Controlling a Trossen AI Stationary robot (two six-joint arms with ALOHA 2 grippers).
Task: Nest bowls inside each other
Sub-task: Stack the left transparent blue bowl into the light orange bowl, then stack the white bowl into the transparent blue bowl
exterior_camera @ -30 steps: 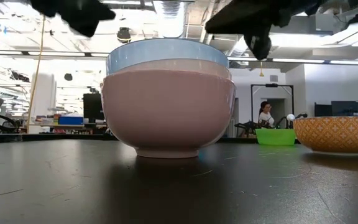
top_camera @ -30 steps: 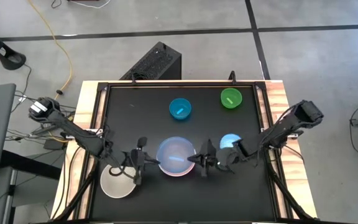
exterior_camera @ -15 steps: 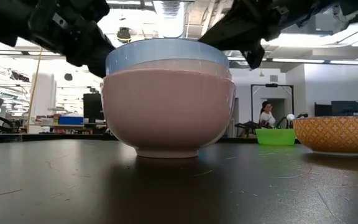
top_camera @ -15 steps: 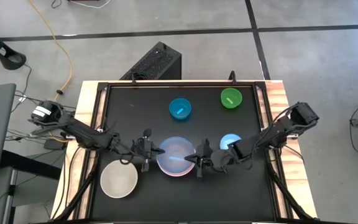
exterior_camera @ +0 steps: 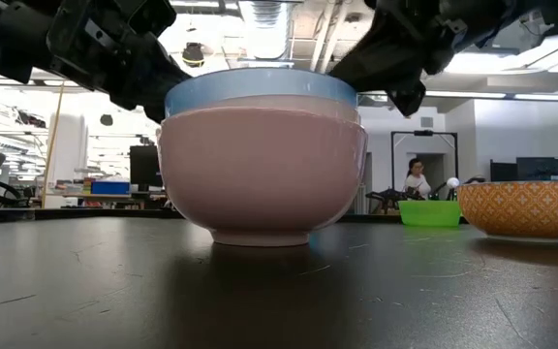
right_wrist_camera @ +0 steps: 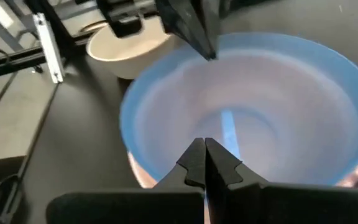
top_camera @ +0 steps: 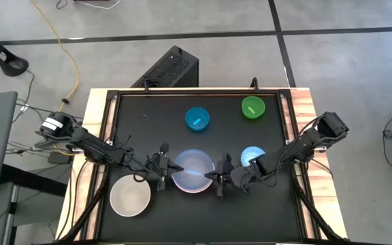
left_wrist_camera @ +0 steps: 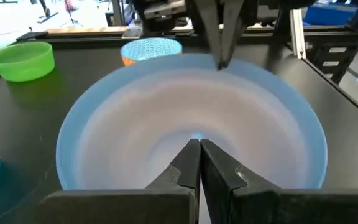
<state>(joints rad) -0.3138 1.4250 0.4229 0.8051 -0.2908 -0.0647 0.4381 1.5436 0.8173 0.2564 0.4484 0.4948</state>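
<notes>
a yellow cable (top_camera: 65,49) trails across the grey floor beyond the desk (top_camera: 131,109). a black box (top_camera: 169,68) sits on the floor just behind the desk's far edge. a person (exterior_camera: 416,180) shows far off in the room.

centre front: stack of round plastic bowls, large blue bowl (top_camera: 194,168) nested in pink bowl (exterior_camera: 263,170), blocks the middle of the black table (top_camera: 141,109).
stack flanks: left gripper (top_camera: 174,167) and right gripper (top_camera: 209,176), both closed, sit at opposite rims; no passage beside the stack.
front left: round white bowl (top_camera: 129,196) fills that corner.
right of stack: small light blue bowl (top_camera: 252,156), beside the right arm.
back: small teal bowl (top_camera: 197,118) and small green bowl (top_camera: 252,107), a gap between them.
back left: bare tabletop, open.
</notes>
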